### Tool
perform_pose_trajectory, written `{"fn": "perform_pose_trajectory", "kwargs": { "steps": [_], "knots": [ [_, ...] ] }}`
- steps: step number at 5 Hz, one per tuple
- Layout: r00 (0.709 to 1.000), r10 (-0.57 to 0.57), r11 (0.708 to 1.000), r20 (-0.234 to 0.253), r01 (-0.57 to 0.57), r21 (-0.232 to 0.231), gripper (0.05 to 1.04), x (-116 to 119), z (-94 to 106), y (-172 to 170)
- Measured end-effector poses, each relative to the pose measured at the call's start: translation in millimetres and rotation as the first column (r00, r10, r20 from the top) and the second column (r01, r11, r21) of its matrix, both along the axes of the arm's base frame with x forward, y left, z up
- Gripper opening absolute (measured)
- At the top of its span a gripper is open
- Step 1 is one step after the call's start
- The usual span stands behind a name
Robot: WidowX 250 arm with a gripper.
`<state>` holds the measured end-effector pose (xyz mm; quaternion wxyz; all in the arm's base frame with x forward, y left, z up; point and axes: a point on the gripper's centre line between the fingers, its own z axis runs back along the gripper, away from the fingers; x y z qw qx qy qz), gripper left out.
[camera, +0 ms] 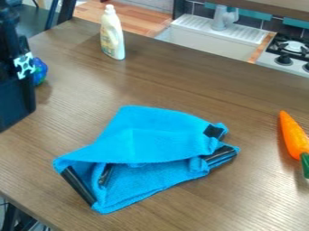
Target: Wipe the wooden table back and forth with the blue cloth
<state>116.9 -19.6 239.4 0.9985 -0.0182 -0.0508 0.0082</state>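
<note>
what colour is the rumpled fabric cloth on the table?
Bright blue cloth, with black strips at some edges. Shows best in the camera view.

The black gripper [15, 101] is cut off by the view's left edge. Just beside it, a blue object [39, 71] is partly hidden behind the arm [9, 40], so its full shape cannot be told. On the white bottle [112, 34] beyond it, the label is too small to read. Nearer the gripper than the carrot, the blue cloth [151, 135] hides parts of its black strips [78, 185] in its folds. Farthest across from the gripper, the frame's edge crops the carrot [292, 135] and stove [288, 61].
</note>
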Motion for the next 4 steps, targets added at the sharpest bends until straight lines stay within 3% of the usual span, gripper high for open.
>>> {"fn": "perform_pose_trajectory", "kwargs": {
  "steps": [1,2,3,4],
  "knots": [
    [1.000,-0.007,1.000,-0.001,0.007,0.003,1.000,0.1,-2.8,-0.3],
    [0.993,-0.119,0.991,0.026,0.118,0.056,1.000,25.1,-35.5,-4.8],
    [0.930,-0.347,0.937,0.121,0.337,0.095,1.000,50.8,-54.9,-5.0],
    [0.894,-0.417,0.908,0.165,0.402,0.119,1.000,71.6,-69.2,1.6]
  ]
}}
